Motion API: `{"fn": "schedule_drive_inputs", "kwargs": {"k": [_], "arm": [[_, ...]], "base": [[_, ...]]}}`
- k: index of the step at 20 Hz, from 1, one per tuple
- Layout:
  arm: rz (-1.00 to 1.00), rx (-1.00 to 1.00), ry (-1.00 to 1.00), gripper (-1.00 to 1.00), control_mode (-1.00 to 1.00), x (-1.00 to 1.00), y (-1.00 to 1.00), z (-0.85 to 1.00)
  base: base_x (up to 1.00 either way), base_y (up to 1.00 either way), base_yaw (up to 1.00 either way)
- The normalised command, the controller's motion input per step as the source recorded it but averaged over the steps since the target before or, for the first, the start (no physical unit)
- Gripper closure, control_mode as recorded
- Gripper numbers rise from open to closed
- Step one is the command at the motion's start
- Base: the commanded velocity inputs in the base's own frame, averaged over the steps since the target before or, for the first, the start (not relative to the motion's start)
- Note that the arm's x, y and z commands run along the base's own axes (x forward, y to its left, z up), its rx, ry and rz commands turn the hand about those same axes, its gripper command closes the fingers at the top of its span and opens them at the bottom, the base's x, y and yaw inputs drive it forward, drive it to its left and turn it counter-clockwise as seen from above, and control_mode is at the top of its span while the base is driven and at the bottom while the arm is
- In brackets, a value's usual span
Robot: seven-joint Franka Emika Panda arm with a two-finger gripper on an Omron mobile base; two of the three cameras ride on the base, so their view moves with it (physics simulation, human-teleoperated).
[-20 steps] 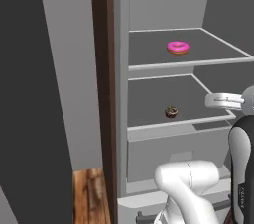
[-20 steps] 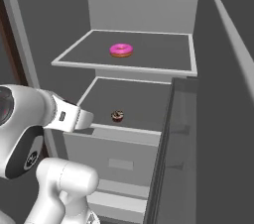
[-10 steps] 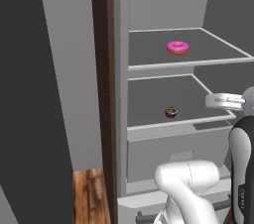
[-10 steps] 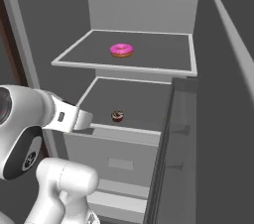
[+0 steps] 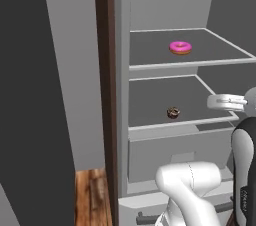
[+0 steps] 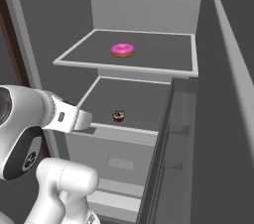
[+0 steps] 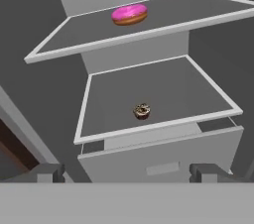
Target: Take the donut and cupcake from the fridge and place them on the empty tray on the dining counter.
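Pink icing marks the one donut (image 5: 180, 47), lying flat on the fridge's (image 5: 170, 95) upper shelf in the left base view; one cupcake (image 5: 173, 112) stands upright on the shelf below.

Right base view: donut (image 6: 123, 49) above, cupcake (image 6: 118, 116) below.

Hand view: the hand (image 7: 130, 172) is spread wide, empty; cupcake (image 7: 142, 111) just ahead, donut (image 7: 129, 14) farther, higher.

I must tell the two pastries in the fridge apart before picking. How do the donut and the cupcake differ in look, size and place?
The donut is a ring with bright pink icing; the cupcake is a dark brown lump without a hole. The donut looks clearly wider than the cupcake. The donut lies on the upper shelf, the cupcake on the lower shelf, near its front edge. Both sit alone and untouched on grey shelves of the open fridge.
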Motion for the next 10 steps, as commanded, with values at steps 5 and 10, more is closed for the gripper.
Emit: {"fn": "schedule_drive_inputs", "kwargs": {"k": [5, 10], "arm": [[0.00, 0.00, 0.04, -1.00, -1.00, 0.38, 0.01, -0.27], [0.02, 0.00, 0.05, -1.00, -1.00, 0.30, 0.00, -0.34]], "base": [[0.00, 0.00, 0.00], [0.00, 0.00, 0.00]]}}
